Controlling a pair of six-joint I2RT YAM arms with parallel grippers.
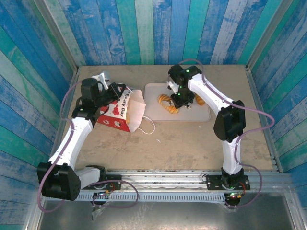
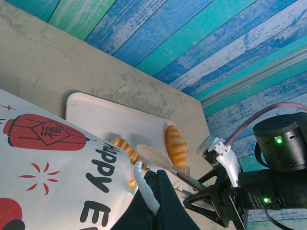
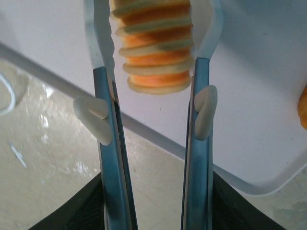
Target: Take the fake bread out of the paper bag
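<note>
The red-and-white paper bag point(image 1: 122, 111) lies on its side at the left, mouth toward the pale pink tray point(image 1: 201, 115). My left gripper point(image 2: 158, 191) is shut on the bag's white cord handle point(image 2: 143, 184). My right gripper point(image 3: 153, 43), with long blue blades and white tips, is over the tray and shut on a ridged orange-and-cream croissant point(image 3: 153, 52), one piece of the fake bread. In the top view that gripper point(image 1: 178, 100) is above the croissant point(image 1: 168, 104). A second golden piece point(image 2: 176, 146) lies on the tray to the right of it.
The tray's near rim point(image 3: 259, 184) runs just under the right blades. The bag's other loose cord handle point(image 1: 147, 125) trails onto the beige table point(image 1: 182, 143). Blue-striped walls close in the back and both sides.
</note>
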